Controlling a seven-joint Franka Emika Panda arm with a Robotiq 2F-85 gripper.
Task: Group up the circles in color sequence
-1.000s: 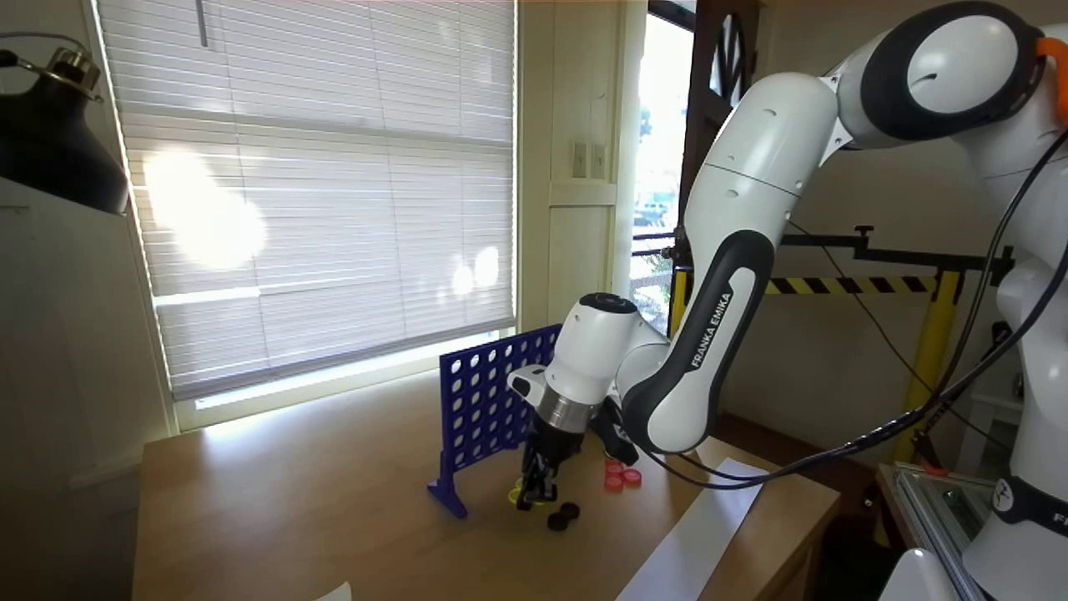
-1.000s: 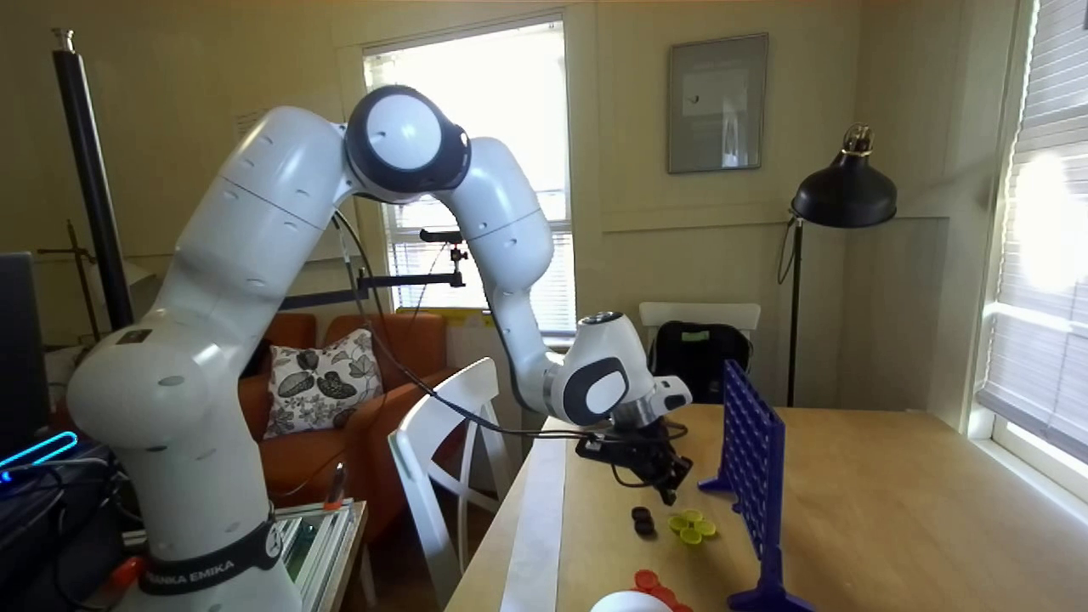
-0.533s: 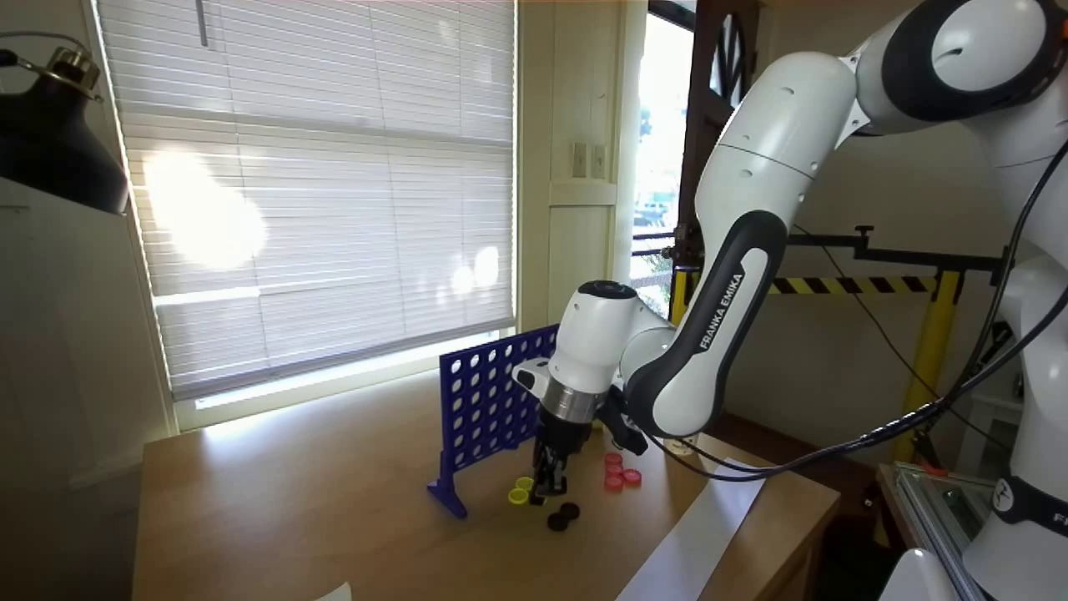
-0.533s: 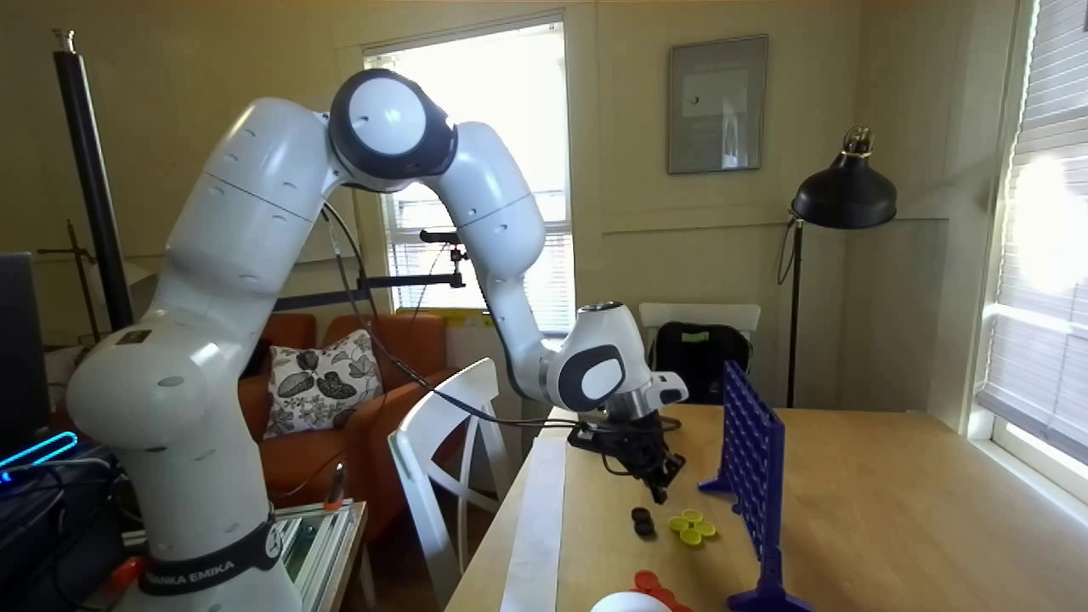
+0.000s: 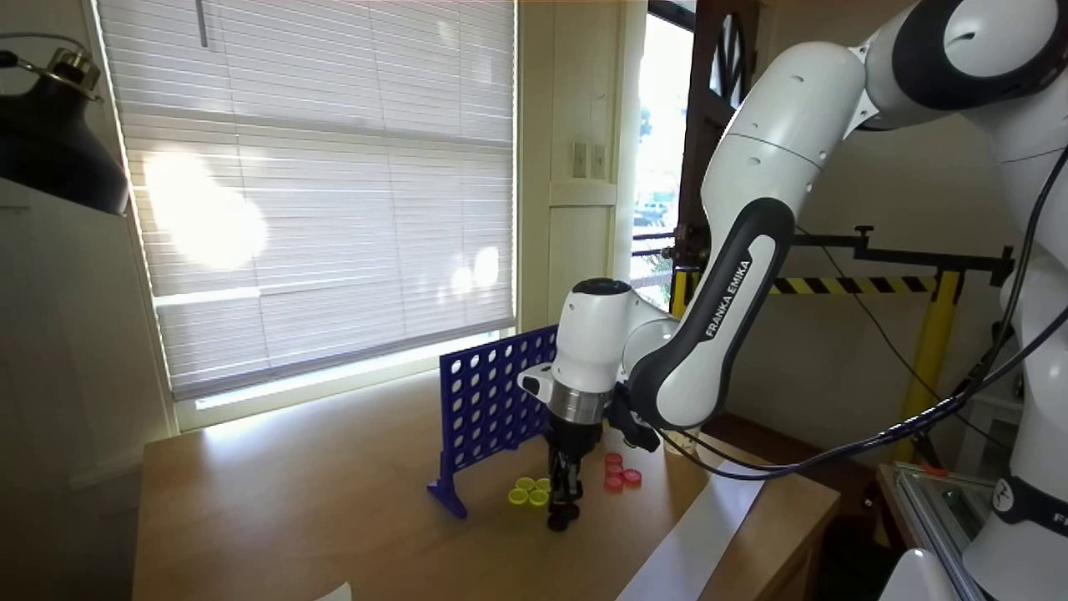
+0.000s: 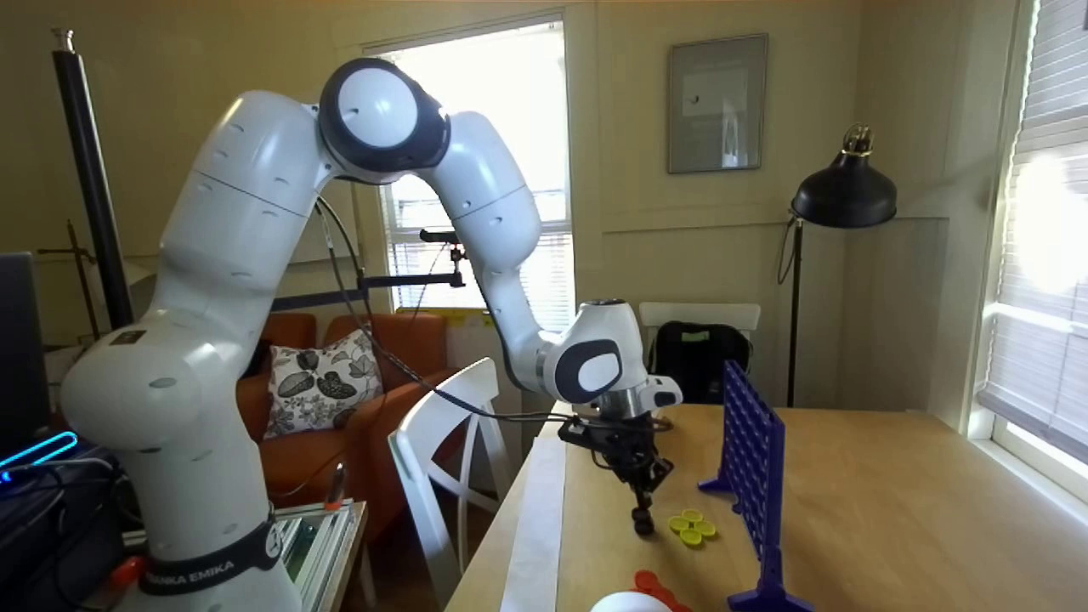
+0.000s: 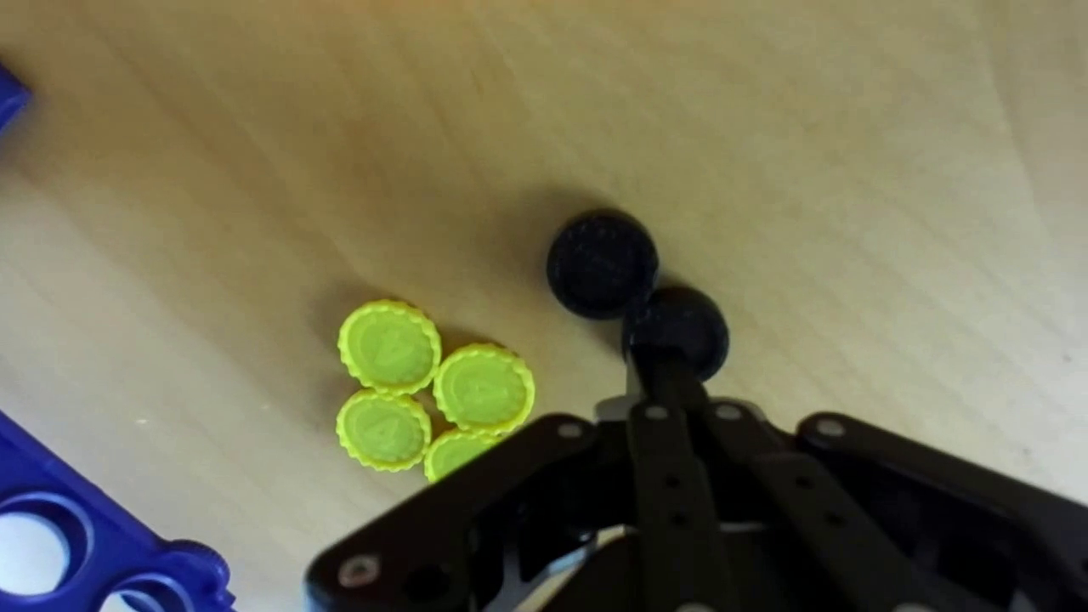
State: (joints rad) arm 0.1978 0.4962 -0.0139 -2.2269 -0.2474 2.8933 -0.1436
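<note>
Two black discs lie touching on the table; the upper-left one (image 7: 602,263) is whole in the wrist view, the lower-right one (image 7: 687,319) is partly covered by my fingertips. They also show in both exterior views (image 5: 557,522) (image 6: 643,527). Several yellow discs (image 7: 483,388) sit in a tight cluster beside them, also in both exterior views (image 5: 517,497) (image 6: 691,537). Several red discs (image 5: 614,482) form a separate cluster, partly hidden by a cup in an exterior view (image 6: 648,582). My gripper (image 7: 667,365) is shut, tips right at the lower-right black disc; I cannot tell whether they touch.
The blue upright grid frame (image 5: 446,417) stands behind the yellow discs; its edge shows in the wrist view (image 7: 110,534). A white cup (image 6: 631,603) stands beside the red discs. A white paper strip (image 5: 692,534) lies along the table's edge on the robot's side.
My gripper has moved from above the yellow discs over to the black discs at about the same height, fingers shut. The discs show no visible movement.
</note>
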